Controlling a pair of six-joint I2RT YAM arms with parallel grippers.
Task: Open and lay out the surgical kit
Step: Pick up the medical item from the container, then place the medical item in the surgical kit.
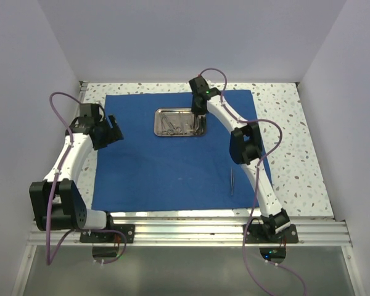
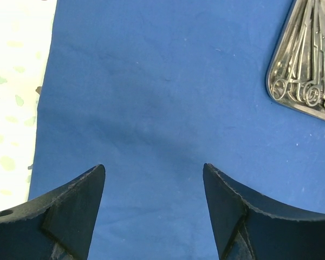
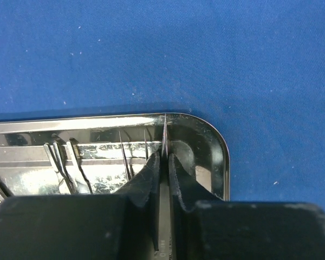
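The royal-blue cloth [image 1: 160, 166] lies spread flat on the table. The steel tray [image 1: 179, 134] sits on its far middle and holds several ring-handled instruments [image 1: 176, 125]. One pair of tweezers [image 1: 232, 182] lies on the cloth at the near right. My right gripper [image 1: 200, 111] is down in the tray's right end. In the right wrist view it [image 3: 164, 156] is shut on a thin pointed silver instrument [image 3: 164, 130] that sticks up between the fingers by the tray corner [image 3: 216, 146]. My left gripper [image 2: 154, 169] is open and empty above the cloth's [image 2: 151, 97] left part, with the tray [image 2: 271, 81] to its right.
The speckled tabletop [image 1: 290, 142] shows around the cloth, widest on the right. White walls close in the back and both sides. The cloth's left edge and the table show in the left wrist view [image 2: 16, 108].
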